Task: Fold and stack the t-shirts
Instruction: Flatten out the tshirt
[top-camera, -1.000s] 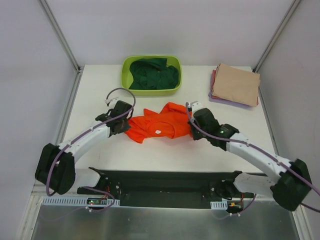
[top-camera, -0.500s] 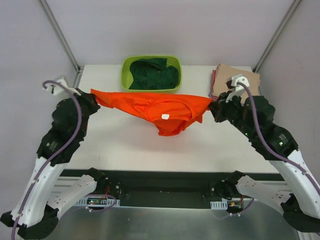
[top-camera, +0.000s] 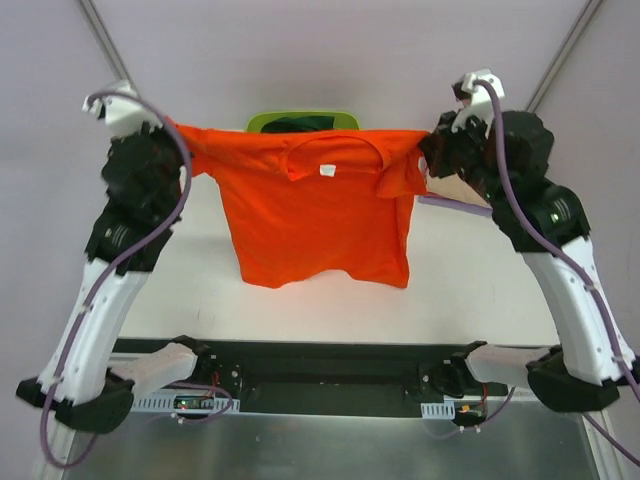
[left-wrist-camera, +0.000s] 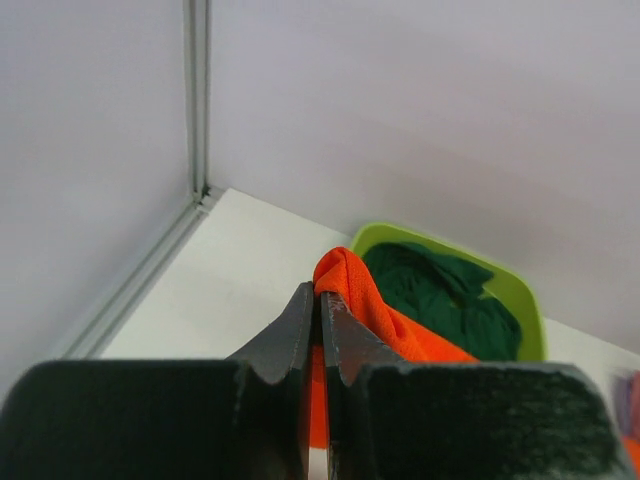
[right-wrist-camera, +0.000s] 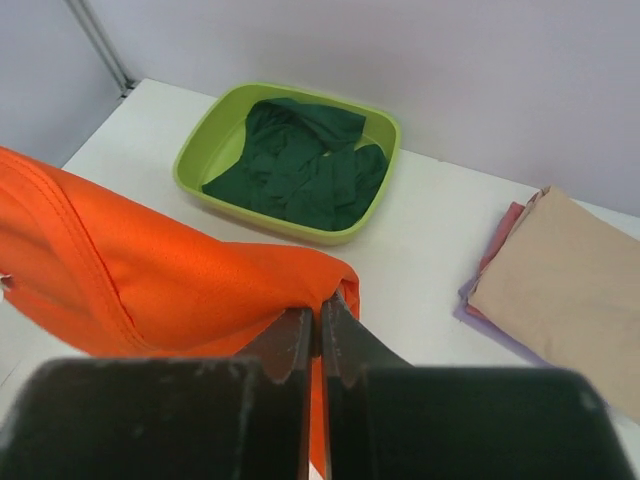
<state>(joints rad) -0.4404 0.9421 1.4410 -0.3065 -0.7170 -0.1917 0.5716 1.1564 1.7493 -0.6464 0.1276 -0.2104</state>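
The bright orange t-shirt (top-camera: 315, 215) hangs spread out in the air above the table, held by its two shoulders. My left gripper (top-camera: 175, 135) is shut on its left shoulder, seen as orange cloth (left-wrist-camera: 370, 310) pinched between the jaws. My right gripper (top-camera: 428, 148) is shut on the right shoulder (right-wrist-camera: 200, 285). The shirt's hem hangs just above the table. A dark green t-shirt (right-wrist-camera: 300, 165) lies crumpled in the tub. Folded tan (right-wrist-camera: 570, 290), lilac (right-wrist-camera: 490, 330) and reddish tees are stacked at the right; in the top view my right arm mostly hides them.
A lime-green plastic tub (right-wrist-camera: 215, 135) stands at the back middle of the white table (top-camera: 480, 290), mostly hidden by the hanging shirt in the top view (top-camera: 300, 120). Grey walls with metal corner posts (top-camera: 105, 45) enclose the table. A black base rail (top-camera: 320, 370) runs along the near edge.
Both grippers have risen high and moved apart, lifting the orange t-shirt off the table. It went from a bunched heap to a stretched band to hanging open at full length.
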